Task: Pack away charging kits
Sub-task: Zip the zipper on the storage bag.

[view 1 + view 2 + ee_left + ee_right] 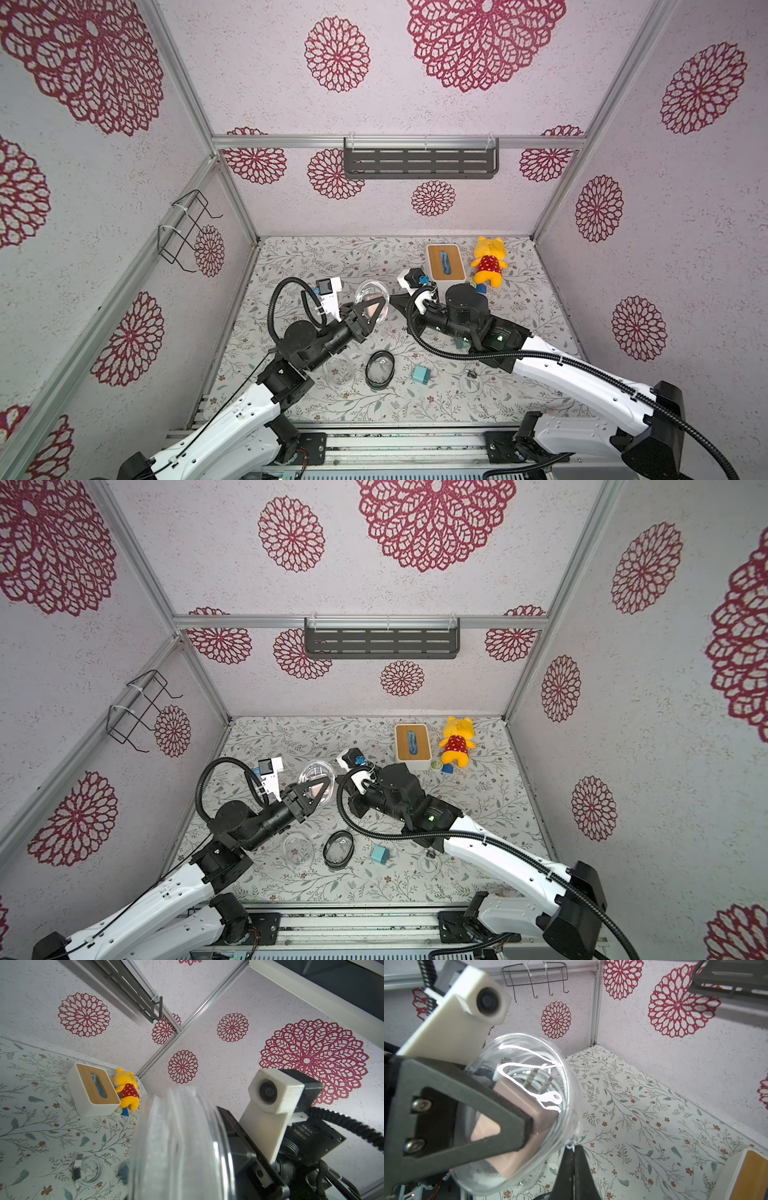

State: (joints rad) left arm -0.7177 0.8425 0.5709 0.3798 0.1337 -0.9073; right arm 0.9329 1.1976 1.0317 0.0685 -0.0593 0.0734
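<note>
A clear oval case (371,296) (316,780) hangs above the table's middle, my left gripper (370,311) shut on it. In the right wrist view the case (550,1076) holds a pink plug charger (537,1118) and a pale coiled cable (519,1073), with a left finger (477,1109) across its face. My right gripper (572,1148) is shut, its tips pinching a small silvery pull at the case's rim. A teal charger (422,373) (380,854), a dark-rimmed oval case (380,370), a clear case (338,370) and a loose coiled cable (471,380) (89,1169) lie near the front.
A white box with a wooden top (445,262) and a yellow plush (489,259) stand at the back right, a small dark-blue block (481,289) beside them. A grey shelf (419,160) hangs on the back wall, a wire rack (187,228) on the left wall.
</note>
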